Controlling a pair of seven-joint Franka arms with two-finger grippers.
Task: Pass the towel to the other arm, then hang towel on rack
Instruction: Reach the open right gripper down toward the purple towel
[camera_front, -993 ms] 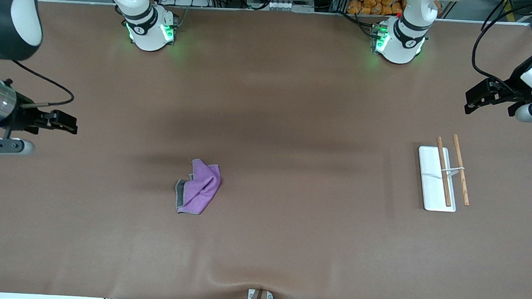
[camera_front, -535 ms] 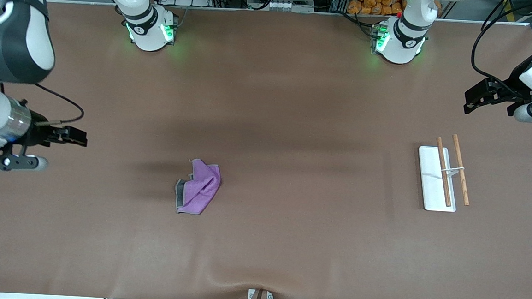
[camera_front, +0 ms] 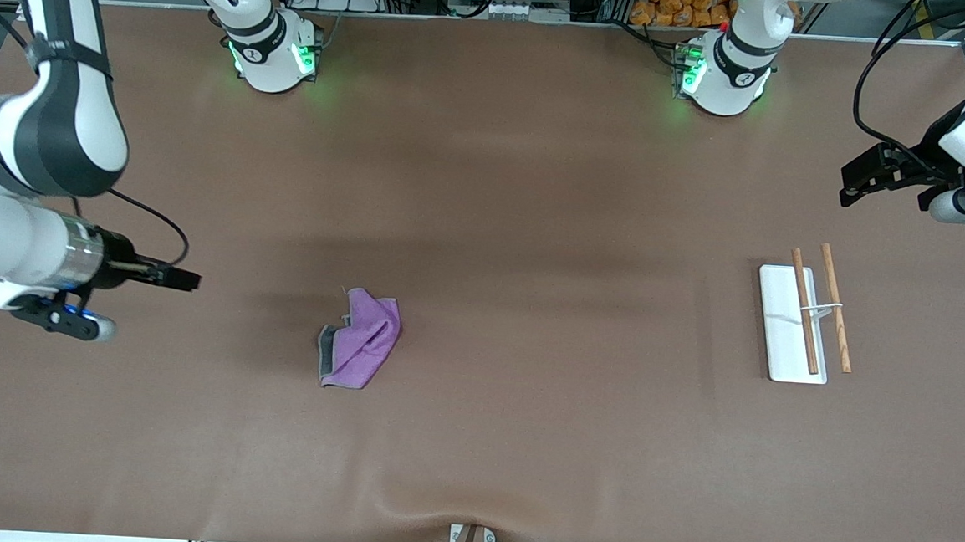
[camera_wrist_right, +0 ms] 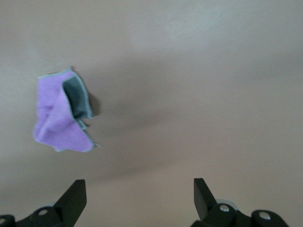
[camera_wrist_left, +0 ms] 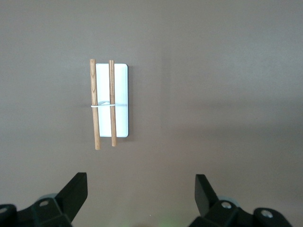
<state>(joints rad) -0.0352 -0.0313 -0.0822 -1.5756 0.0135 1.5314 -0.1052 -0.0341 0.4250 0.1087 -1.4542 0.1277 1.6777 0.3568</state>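
Front view showed us nothing done yet: the towel lay on the table, the rack bare. Right gripper hung near the towel, fingers apart. Left gripper waited above the table near the rack, fingers apart too.

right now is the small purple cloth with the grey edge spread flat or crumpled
Crumpled. The small purple cloth with the grey edge band lies bunched on the brown table, one corner folded over to show its grey side, with ridges and a shadow under it.

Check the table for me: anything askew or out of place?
Nothing is damaged or spilled. The towel lies crumpled on the table, one grey corner folded over. The rack sits flat and untouched. Both grippers, right and left, are open and empty.
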